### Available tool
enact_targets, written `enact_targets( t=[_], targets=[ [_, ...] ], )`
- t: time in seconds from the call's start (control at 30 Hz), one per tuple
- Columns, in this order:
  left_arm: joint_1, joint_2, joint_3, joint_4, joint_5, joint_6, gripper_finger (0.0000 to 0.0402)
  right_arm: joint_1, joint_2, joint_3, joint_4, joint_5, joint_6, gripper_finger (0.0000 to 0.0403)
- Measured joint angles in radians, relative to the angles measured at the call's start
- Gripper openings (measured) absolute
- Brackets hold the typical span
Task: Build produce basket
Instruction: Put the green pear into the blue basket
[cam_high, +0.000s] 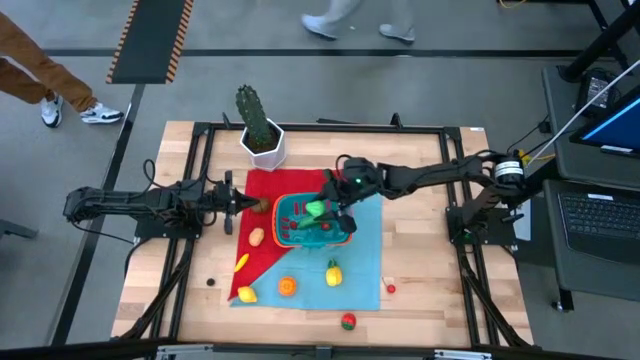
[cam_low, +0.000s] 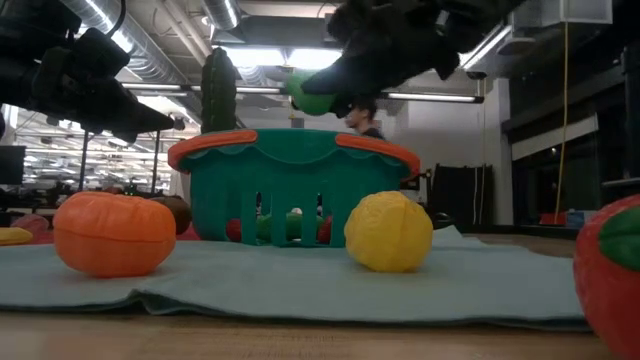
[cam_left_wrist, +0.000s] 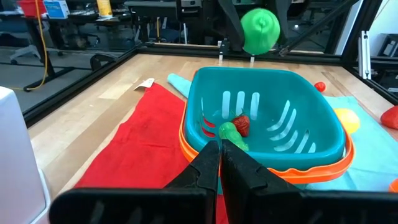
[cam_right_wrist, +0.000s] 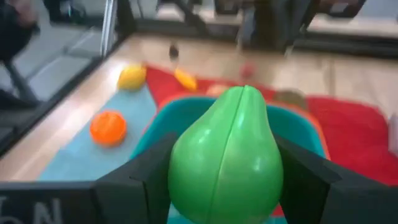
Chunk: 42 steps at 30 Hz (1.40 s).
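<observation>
You have a green pear (cam_right_wrist: 227, 155) pinched in the right tool (cam_high: 333, 208), hanging over the basket (cam_high: 345, 238) at the centre of the high view. Bring it down inside the orange rim before you let go, so it drops onto the red and green pieces (cam_left_wrist: 235, 127) already lying in the bottom rather than bouncing off the wall. The basket sits on the red cloth (cam_high: 262, 188) and blue cloth (cam_high: 362, 270), mid-desk (cam_high: 430, 300), well inside the edges. The left tool (cam_high: 232, 203), pressed together and empty, waits just left of the basket; keep clear of it. The cactus pot (cam_high: 264, 146) stands above and to the left. Below the basket the room is more open: an orange (cam_high: 287, 286), a yellow fruit (cam_high: 333, 272) and other small pieces lie scattered there.
</observation>
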Motion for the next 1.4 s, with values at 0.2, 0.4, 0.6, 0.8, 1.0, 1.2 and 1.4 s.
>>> enact_targets(
  t=[0.2,0.4,0.6,0.8,1.0,1.2,1.4],
  targets=[
    [0.000,0.000,0.000,-0.001,0.007,0.000,0.0008,0.000,0.046,0.172,-0.274,0.002,-0.085,0.0219],
    [0.000,0.001,0.000,-0.004,0.026,-0.001,0.0008,-0.003,0.068,0.226,-0.339,0.003,-0.114,0.0219],
    [0.000,0.002,0.000,-0.004,0.027,-0.001,0.0008,-0.003,0.086,0.228,-0.325,0.019,-0.121,0.0219],
    [0.000,0.005,0.000,-0.004,0.026,-0.001,0.0008,0.011,0.151,0.227,-0.295,0.021,-0.120,0.0219],
    [0.000,0.006,0.000,-0.004,0.026,-0.002,0.0008,0.021,0.208,0.226,-0.279,0.020,-0.120,0.0219],
    [0.000,0.006,0.000,-0.004,0.026,-0.003,0.0008,0.026,0.221,0.226,-0.294,0.003,-0.071,0.0219],
    [0.000,0.006,0.000,-0.004,0.026,-0.003,0.0008,0.026,0.221,0.226,-0.281,0.003,-0.034,0.0261]
  ],
)
